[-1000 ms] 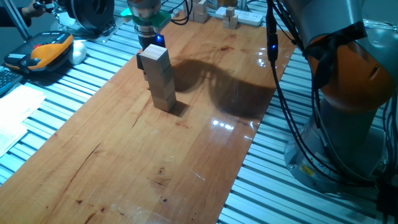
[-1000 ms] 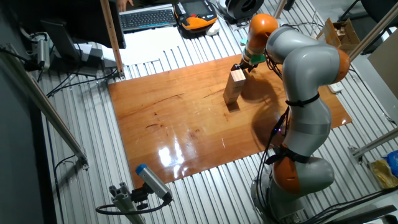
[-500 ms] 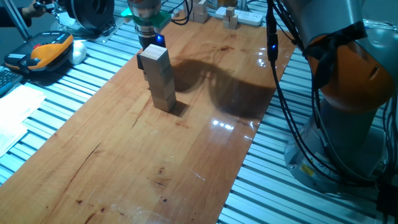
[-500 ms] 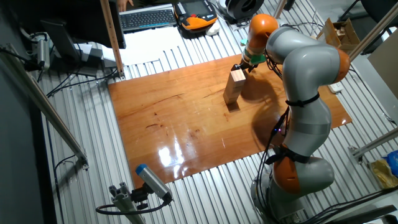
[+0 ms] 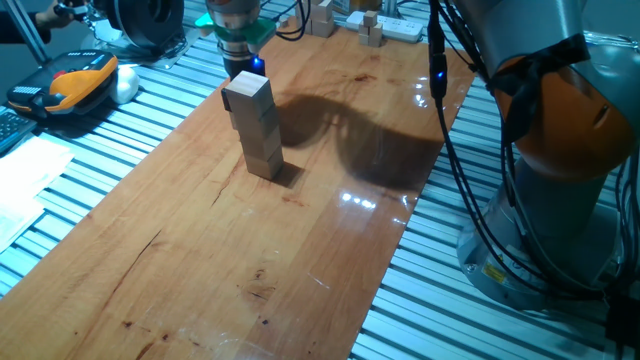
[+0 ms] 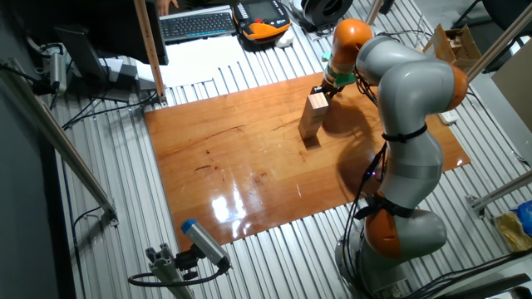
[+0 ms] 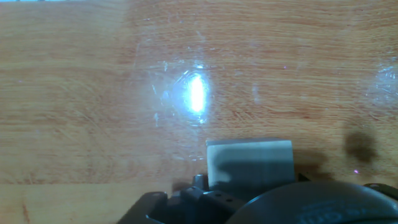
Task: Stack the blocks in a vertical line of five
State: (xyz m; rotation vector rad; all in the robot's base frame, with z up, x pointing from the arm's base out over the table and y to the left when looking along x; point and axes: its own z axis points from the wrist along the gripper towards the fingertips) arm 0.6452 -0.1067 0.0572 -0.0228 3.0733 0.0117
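Progress looks well advanced: the stack of wooden blocks stands upright on the wooden tabletop, just in front of the gripper. I judge three or four cubes are placed, though the seams are hard to count. In the hand view a pale block sits close under the fingers; whether they grip it or stand apart I cannot tell.

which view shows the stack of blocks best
One fixed view: the stack of blocks stands close, its seams and lean visible. The other fixed view shows the stack small, from above. The hand view shows one pale block face.
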